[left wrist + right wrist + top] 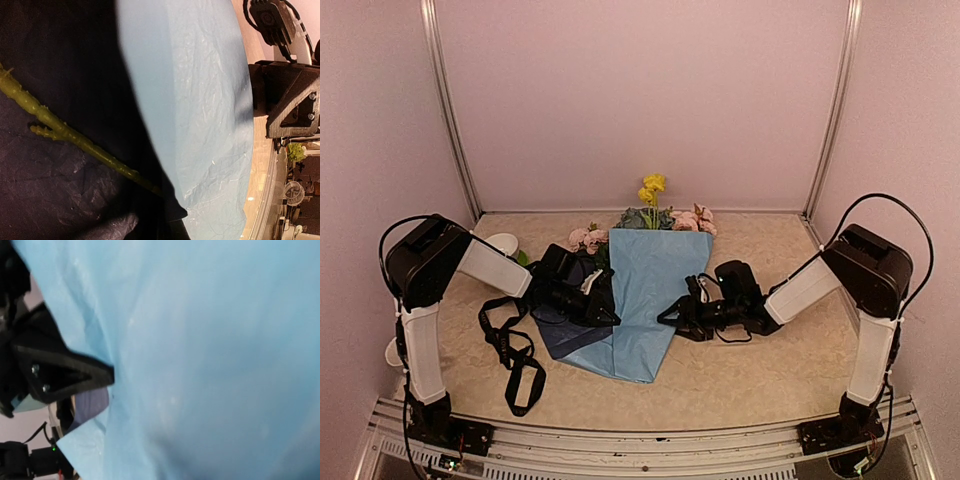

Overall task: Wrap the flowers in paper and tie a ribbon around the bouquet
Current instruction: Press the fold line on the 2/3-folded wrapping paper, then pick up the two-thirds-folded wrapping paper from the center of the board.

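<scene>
The wrapping looks partly done. At the centre of the overhead frame, the light-blue paper [655, 290] is folded over the flowers [653, 190] in a loose cone. A navy flap is spread open at the paper's lower left. Pink, yellow and blue-green heads poke out past its top edge. The black ribbon [515, 355] lies untied at lower left, so tying remains. The left gripper [603, 300] is closed at the paper's left edge. The right gripper [672, 315] is at the right edge, and its state cannot be told.

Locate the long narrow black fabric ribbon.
The black ribbon lies looped in the top view's left half, on the table between the left arm and the light-blue paper sheet.
</scene>
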### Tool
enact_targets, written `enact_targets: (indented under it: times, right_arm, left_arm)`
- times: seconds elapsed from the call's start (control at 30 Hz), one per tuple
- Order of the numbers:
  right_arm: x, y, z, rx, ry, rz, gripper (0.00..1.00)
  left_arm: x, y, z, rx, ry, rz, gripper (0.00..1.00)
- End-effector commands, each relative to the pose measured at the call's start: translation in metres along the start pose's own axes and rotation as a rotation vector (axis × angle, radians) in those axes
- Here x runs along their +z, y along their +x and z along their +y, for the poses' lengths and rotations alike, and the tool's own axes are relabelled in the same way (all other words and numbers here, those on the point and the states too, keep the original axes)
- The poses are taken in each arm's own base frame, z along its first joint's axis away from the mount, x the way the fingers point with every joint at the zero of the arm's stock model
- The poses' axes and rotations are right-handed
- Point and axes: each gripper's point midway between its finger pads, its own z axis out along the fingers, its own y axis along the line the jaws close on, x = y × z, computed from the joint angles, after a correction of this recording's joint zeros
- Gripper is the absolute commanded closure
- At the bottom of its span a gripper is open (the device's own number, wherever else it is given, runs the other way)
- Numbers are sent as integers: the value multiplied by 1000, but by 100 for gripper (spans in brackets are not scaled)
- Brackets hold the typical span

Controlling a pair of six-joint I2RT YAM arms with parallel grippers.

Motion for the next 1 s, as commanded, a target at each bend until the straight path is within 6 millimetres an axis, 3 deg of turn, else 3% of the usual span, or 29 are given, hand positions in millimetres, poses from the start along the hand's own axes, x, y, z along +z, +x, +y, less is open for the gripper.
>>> enact_targets:
  times: [0.0, 0.13, 0.23, 0.33, 0.4, 0.47, 0.57, 0.6, 0.67, 0.8, 0.9, 0.97]
  right_arm:
    - [1, 24, 14, 7, -42, 28, 56]
    - [0, 27, 9, 18, -38, 22, 98]
    - [-2, 24, 12, 12, -27, 5, 100]
    - [-6, 22, 8, 5, 20, -2, 100]
    - [-10, 22, 6, -3, 44, -8, 100]
    - [-14, 21, 6, -13, 57, -22, 100]
    - [-20, 19, 7, -34, 74, -36, 100]
    - [-21, 20, 6, -37, 83, -35, 100]
    - [-25, 20, 6, -47, 92, -43, 100]
    - [-33, 22, 1, -58, 115, -54, 100]
    - [-34, 25, -6, -67, 140, -50, 100]
    - [-34, 27, -10, -68, 145, -44, 100]
  left_arm:
    - [4, 25, 20, -67, -52, 66, 100]
    - [4, 25, 20, -67, -53, 63, 100]
    - [-3, 14, 19, -67, -88, 24, 99]
    - [-20, -12, 1, -10, -95, -68, 71]
    - [-33, -31, -14, 31, -99, -124, 62]
    - [-47, -44, -26, 51, -113, -158, 60]
    - [-62, -44, -40, 80, -196, -156, 60]
    - [-64, -38, -42, 128, -270, -131, 61]
    - [-54, -2, -58, 240, -364, 5, 62]
    - [-37, 64, -76, 280, -385, 184, 66]
    - [-27, 90, -81, 284, -382, 226, 68]
    - [-23, 98, -70, 256, -421, 250, 71]
